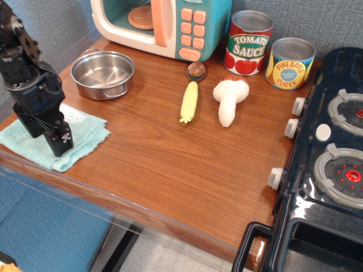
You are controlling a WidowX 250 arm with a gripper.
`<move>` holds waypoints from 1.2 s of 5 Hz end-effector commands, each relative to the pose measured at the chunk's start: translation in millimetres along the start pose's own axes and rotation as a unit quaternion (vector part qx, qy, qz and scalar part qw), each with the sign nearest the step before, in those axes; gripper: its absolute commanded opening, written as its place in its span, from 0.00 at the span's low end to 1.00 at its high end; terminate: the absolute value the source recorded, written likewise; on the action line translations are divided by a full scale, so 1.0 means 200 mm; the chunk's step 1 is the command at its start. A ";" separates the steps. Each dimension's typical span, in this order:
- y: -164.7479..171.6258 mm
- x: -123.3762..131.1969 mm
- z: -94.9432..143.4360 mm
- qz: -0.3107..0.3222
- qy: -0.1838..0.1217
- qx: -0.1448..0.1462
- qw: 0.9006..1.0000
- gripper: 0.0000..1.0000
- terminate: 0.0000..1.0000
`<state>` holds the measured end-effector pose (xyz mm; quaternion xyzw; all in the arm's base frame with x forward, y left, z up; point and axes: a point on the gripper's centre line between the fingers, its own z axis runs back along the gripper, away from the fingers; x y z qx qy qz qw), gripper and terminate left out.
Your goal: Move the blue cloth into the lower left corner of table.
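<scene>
The blue cloth [85,133] lies flat on the brown wood table [187,164], at its front left corner, with its left end reaching the table's left edge. My black gripper [45,139] comes down from the upper left and stands on the middle of the cloth. Its fingertips press into the fabric and seem to pinch it. The arm hides part of the cloth behind it.
A steel pot [103,73] stands just behind the cloth. A toy microwave [164,25], a tomato sauce can [248,42] and a pineapple can [290,62] line the back. A yellow toy vegetable [189,101] and a mushroom [229,99] lie mid-table. A black toy stove [329,164] is at the right.
</scene>
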<state>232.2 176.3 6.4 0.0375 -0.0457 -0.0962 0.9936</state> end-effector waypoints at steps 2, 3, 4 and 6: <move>-0.07 0.23 0.40 -0.064 -0.063 0.030 0.996 1.00 0.00; -0.07 0.22 0.46 -0.046 -0.045 0.047 0.997 1.00 0.00; -0.07 0.22 0.46 -0.046 -0.045 0.047 0.997 1.00 0.00; -0.07 0.22 0.46 -0.046 -0.045 0.047 0.997 1.00 1.00</move>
